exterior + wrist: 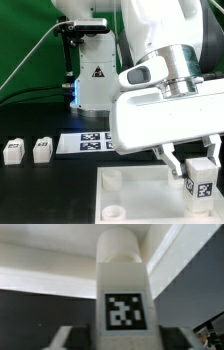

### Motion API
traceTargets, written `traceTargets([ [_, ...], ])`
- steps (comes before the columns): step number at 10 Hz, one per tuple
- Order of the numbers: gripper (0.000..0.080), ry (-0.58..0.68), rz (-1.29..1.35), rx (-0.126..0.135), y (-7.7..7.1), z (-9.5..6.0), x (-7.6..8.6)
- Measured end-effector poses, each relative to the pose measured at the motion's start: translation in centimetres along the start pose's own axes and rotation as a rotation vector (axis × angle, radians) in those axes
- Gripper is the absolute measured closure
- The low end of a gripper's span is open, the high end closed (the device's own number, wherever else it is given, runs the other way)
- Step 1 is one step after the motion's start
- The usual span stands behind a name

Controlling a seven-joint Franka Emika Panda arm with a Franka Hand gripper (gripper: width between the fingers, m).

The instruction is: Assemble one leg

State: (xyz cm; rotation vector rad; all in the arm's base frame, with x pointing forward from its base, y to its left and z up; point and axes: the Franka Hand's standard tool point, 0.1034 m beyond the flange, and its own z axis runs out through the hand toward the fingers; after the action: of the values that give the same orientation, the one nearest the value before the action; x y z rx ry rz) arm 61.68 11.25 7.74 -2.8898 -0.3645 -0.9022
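Note:
My gripper (195, 165) is shut on a leg (197, 178), a small white post with a black-and-white tag on its face. It holds the leg upright over the right part of the white tabletop panel (140, 195). I cannot tell whether the leg touches the panel. In the wrist view the leg (122, 274) fills the middle between my two fingers (66, 336), tag toward the camera, with my gripper (125, 341) closed on its sides. Two more legs (13, 150) (42, 149) lie at the exterior view's left.
The marker board (88, 142) lies behind the tabletop. A white stand with a black triangle (94, 85) rises at the back. Round corner sockets (112, 179) show on the panel's left side. A green backdrop hangs at the far left.

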Motion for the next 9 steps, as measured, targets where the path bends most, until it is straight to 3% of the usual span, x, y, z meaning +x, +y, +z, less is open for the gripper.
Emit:
traceTargets([
  [1, 0.0308, 0.000, 0.000, 0.000, 0.01, 0.01, -0.01],
  [2, 0.0198, 0.000, 0.000, 0.000, 0.01, 0.01, -0.02],
  [3, 0.0165, -0.001, 0.000, 0.000, 0.01, 0.03, -0.04],
  [9, 0.0150, -0.002, 0.001, 0.000, 0.02, 0.06, -0.10],
])
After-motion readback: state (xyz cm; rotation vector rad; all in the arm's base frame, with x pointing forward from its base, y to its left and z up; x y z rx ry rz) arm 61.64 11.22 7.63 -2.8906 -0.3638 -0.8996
